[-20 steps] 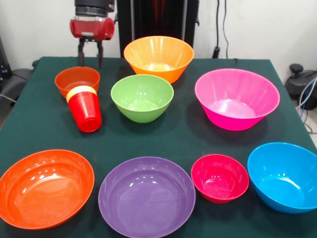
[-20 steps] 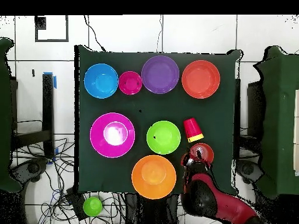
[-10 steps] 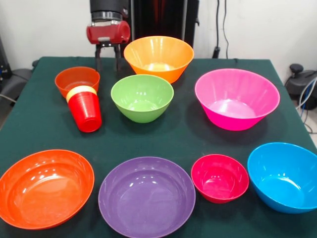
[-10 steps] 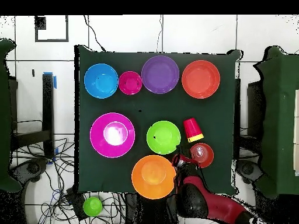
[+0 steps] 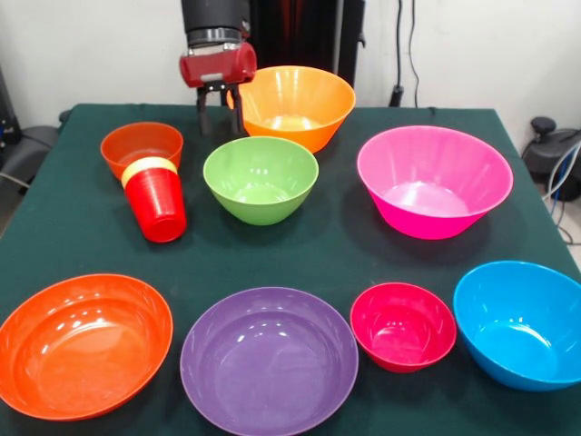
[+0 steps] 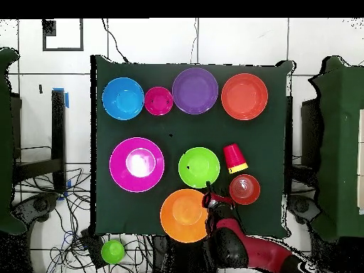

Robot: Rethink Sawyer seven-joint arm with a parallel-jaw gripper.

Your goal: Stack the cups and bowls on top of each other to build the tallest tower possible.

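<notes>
My gripper [image 5: 219, 120] [image 6: 209, 196] hangs open and holds nothing, at the table's back between the small orange bowl [image 5: 141, 145] [image 6: 244, 189] and the light orange bowl [image 5: 290, 104] [image 6: 187, 215], behind the green bowl [image 5: 260, 179] [image 6: 199, 167]. The red cup [image 5: 156, 207] [image 6: 232, 153] lies tilted against the small orange bowl, with the yellow cup's rim [image 5: 149, 169] [image 6: 238, 168] showing at its wide end. All bowls stand apart: magenta-pink [image 5: 434, 179], blue [image 5: 519, 322], crimson [image 5: 403, 325], purple [image 5: 269, 359], orange-red [image 5: 83, 343].
The dark green table [image 5: 345, 245] ends close behind the light orange bowl. In the overhead view a small green round thing [image 6: 112, 251] lies off the table near the robot's base, among cables.
The gripper has moved sideways from above the small orange bowl towards the light orange bowl, staying open. The cups and bowls have not moved.
</notes>
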